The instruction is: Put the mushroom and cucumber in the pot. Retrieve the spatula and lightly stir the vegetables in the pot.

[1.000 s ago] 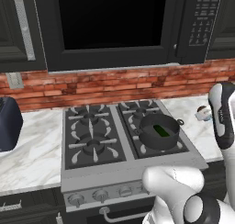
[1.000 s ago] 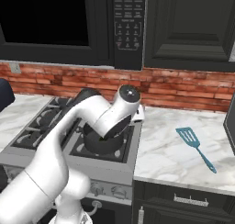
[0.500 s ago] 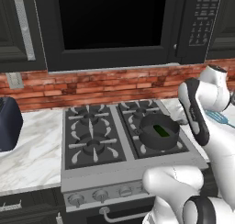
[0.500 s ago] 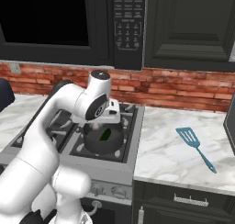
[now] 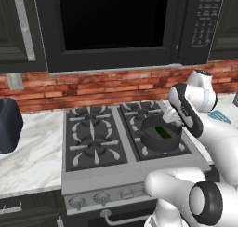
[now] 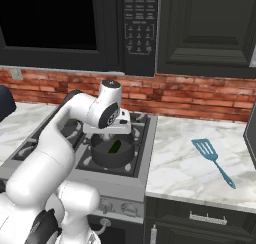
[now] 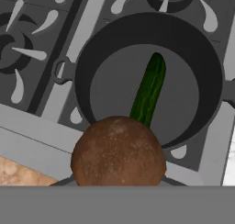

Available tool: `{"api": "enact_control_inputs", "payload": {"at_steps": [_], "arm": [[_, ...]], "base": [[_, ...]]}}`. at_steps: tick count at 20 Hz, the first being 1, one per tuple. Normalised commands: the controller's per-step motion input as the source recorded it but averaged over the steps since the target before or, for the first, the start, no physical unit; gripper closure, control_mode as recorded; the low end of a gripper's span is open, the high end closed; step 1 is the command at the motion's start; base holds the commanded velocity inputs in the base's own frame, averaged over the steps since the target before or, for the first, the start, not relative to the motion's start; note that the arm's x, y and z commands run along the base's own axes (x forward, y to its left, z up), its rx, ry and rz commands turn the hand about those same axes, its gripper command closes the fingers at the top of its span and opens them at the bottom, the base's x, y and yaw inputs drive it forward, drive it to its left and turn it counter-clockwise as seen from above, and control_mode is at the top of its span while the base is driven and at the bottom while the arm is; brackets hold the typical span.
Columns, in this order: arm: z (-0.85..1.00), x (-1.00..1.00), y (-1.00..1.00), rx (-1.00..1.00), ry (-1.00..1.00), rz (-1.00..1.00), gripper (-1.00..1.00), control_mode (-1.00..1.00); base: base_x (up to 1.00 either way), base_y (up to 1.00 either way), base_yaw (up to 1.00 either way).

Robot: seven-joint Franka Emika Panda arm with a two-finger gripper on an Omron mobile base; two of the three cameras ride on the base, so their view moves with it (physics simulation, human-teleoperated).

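The mushroom [image 7: 118, 152], a brown roundish lump, sits clamped in my gripper [image 6: 112, 136], which is shut on it just above the near rim of the pot [image 7: 87, 62]. In the hand view its fingertips are hidden behind the mushroom. The dark round pot [image 6: 113, 161] stands on the stove's front right burner. The dark green cucumber [image 7: 149, 90] lies on the pot's floor. In the left base view my gripper [image 5: 170, 117] hangs over the pot [image 5: 160, 143] and the cucumber [image 5: 162, 132]. The light blue spatula [image 6: 212, 156] lies flat on the marble counter to the right of the stove.
The stove [image 5: 95, 142] has three free burners left of and behind the pot. A microwave [image 6: 142, 28] hangs above the stove against the brick wall. A dark blue appliance [image 5: 8, 124] stands on the left counter. Marble counter [image 6: 185, 173] surrounds the spatula.
My arm has swung from the right counter side to over the stove, bringing the mushroom above the pot. The cucumber and the spatula have stayed in place.
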Motion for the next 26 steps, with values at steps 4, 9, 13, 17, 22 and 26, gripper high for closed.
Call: {"api": "enact_control_inputs", "payload": {"at_steps": [4,9,13,17,22,26], "arm": [[-0.02,0.74,0.04,-0.03,0.14,0.00,1.00,-1.00],[-0.24,0.39,0.02,-0.01,0.15,0.00,1.00,-1.00],[-0.39,0.13,0.01,0.00,0.12,0.00,1.00,-1.00],[-0.43,0.21,0.00,0.00,0.06,0.00,1.00,-1.00],[-0.41,0.21,0.00,0.00,0.04,0.00,1.00,-1.00],[-0.15,0.07,0.00,0.00,0.03,0.00,1.00,-1.00]], "base": [[0.00,0.00,0.00],[0.00,0.00,0.00],[0.00,0.00,0.00],[0.00,0.00,0.00],[0.00,0.00,0.00],[0.00,0.00,0.00]]}}
